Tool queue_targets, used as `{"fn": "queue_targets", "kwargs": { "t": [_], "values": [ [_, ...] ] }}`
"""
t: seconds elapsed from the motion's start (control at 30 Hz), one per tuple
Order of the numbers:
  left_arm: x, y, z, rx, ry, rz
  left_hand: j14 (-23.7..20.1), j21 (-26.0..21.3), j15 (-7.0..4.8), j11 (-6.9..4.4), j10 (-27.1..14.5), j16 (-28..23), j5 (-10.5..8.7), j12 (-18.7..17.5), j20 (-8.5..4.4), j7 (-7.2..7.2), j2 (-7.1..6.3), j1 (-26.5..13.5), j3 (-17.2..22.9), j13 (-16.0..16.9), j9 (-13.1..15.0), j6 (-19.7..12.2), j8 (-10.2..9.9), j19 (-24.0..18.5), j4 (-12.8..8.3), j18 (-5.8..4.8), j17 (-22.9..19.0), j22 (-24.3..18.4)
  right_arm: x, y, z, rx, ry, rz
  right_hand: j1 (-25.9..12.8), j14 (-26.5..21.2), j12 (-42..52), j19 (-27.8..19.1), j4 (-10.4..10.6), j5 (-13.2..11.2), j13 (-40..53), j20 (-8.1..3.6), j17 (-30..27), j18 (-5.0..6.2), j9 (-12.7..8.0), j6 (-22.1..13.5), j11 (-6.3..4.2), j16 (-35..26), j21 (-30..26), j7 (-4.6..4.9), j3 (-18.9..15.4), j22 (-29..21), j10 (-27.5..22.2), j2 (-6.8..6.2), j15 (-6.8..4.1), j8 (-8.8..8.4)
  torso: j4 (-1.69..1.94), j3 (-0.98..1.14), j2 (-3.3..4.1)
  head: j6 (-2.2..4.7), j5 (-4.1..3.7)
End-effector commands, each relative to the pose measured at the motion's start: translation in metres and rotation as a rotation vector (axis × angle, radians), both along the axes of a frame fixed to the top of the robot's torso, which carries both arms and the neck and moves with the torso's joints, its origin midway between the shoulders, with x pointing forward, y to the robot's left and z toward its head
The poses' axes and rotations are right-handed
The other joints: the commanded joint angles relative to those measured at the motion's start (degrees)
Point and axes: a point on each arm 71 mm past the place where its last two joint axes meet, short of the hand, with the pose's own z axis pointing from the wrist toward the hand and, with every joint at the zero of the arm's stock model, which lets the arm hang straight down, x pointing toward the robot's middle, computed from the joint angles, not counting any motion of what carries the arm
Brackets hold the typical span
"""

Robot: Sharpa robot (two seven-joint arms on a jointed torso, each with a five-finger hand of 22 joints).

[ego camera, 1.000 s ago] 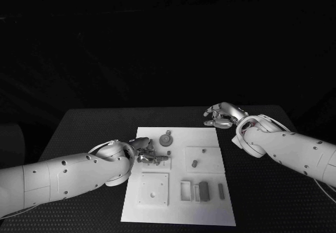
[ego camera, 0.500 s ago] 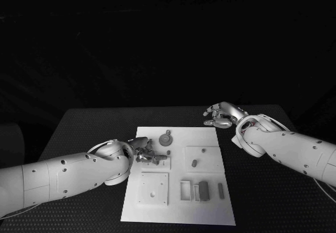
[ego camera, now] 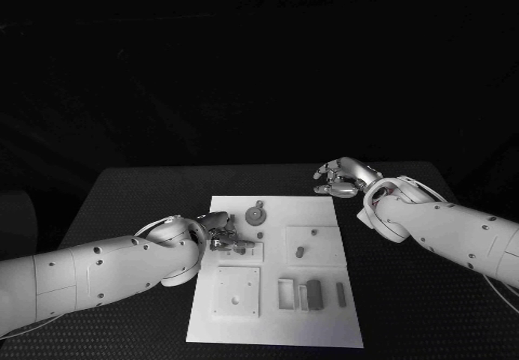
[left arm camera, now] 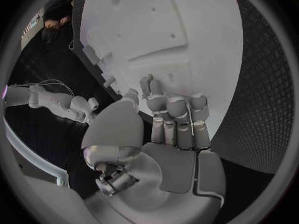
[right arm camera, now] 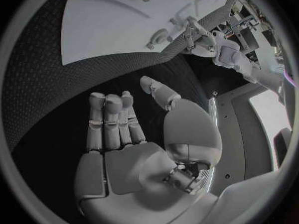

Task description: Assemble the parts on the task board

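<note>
Task board (ego camera: 277, 300) mid-frame, grey parts (ego camera: 256, 217) on it | our left hand (ego camera: 222, 234) covers its left edge, grip unclear | right hand (ego camera: 343, 180) upper right, empty, fingers apart

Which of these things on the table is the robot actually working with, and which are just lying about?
In the job:
task board
small grey parts on it, such as the round one
left hand, fingers on a part at the board's left side

Not in play:
right hand, held over the black table beside the board, holding nothing
</note>
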Motion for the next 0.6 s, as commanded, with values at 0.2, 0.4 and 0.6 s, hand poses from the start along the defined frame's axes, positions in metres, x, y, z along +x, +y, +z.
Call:
{"fn": "queue_targets", "kwargs": {
  "t": [0.2, 0.4, 0.6],
  "values": [
    [-0.001, -0.0023, -0.0004, -0.016, 0.021, -0.001, 0.3, 0.6, -0.11, 0.21, -0.1, 0.0, 8.25, 0.0, -8.74, 0.1, 1.86, 7.6, -2.7, -0.4, -0.6, 0.6, -0.6, -0.3, -0.3, -0.12, -0.3, -0.6, -0.0004, 0.0017, -0.0004, -0.002, 0.005, 0.013, -0.4, -0.3, 0.4, -0.4, -0.2, 0.5, -0.1, 0.12, -0.1, 0.9, -0.1, -0.1, -0.14, 0.4, 0.2, 0.4, -0.3, -0.1, -0.3, 0.09, 0.03, 0.18, -0.01, 0.02, -0.02, -0.13, 0.01],
    [-0.0009, -0.0018, -0.0005, -0.021, 0.025, 0.003, 0.3, 0.8, -0.03, 0.29, -0.2, 0.0, 15.09, 0.1, -8.66, 0.23, 2.5, 11.5, -4.8, -0.6, -0.8, 0.6, -0.7, -0.5, -0.3, -0.4, -0.4, -0.9, -0.0004, 0.0013, -0.0005, -0.003, 0.006, 0.013, -0.4, -0.3, 0.4, -0.4, -0.3, 0.7, -0.1, 0.12, -0.1, 0.9, -0.1, -0.1, -0.14, 0.4, 0.2, 0.4, -0.3, -0.1, -0.3, 0.09, 0.03, 0.19, -0.04, 0.04, -0.01, -0.14, 0.06],
    [-0.0009, -0.0022, -0.0006, -0.028, 0.029, 0.006, 0.2, 0.9, -0.01, 0.32, -0.2, 0.0, 18.21, 0.2, -8.7, 0.25, 3.03, 13.5, -5.9, -0.8, -1.0, 0.6, -0.7, -0.6, -0.3, -0.5, -0.5, -1.3, -0.0004, 0.0012, -0.0006, -0.004, 0.007, 0.013, -0.4, -0.3, 0.5, -0.4, -0.3, 0.9, -0.2, 0.12, -0.1, 0.9, -0.1, -0.1, -0.14, 0.4, 0.2, 0.4, -0.2, -0.1, -0.3, 0.09, 0.03, 0.2, 0.0, 0.04, -0.02, -0.22, 0.04]
  ]
}}
